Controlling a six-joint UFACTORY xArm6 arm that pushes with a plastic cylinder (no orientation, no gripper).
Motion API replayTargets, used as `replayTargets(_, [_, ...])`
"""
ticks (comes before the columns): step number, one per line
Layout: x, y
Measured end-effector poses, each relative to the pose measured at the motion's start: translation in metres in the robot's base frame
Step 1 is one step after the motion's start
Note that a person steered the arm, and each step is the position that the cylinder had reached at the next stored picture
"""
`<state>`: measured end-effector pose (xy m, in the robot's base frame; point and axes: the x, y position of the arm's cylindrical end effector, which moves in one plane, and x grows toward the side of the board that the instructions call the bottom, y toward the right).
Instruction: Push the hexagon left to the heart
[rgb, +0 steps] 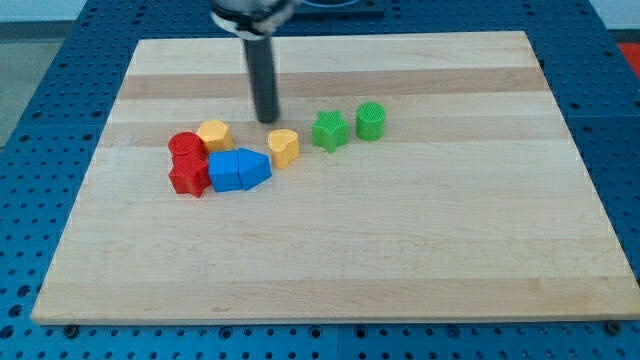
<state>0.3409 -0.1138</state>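
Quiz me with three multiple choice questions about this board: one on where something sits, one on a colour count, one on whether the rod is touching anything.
1. Where is my tip relative to the yellow heart?
A. Toward the view's top of it
B. Toward the view's bottom of it
C. Far at the view's right

2. How many green blocks are there?
A. One
B. Two
C. Three

3. Is my tip touching a block?
A. Pressed on a blue block
B. On a red block
C. Touching none

Answers: 1 A, the rod ends just above the heart. 2 B, a green star and a green cylinder. 3 C, bare wood surrounds the tip; the yellow hexagon lies apart.
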Motion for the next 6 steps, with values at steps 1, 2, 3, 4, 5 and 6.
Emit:
replayTargets(1, [-0.023, -0.079])
replayTargets(2, [0.025, -0.142])
replayTargets(3, [0.094, -0.137])
replayTargets(4, [0.085, -0.116])
replayTargets(5, [0.051, -0.081])
replayTargets(6, [0.042, -0.034])
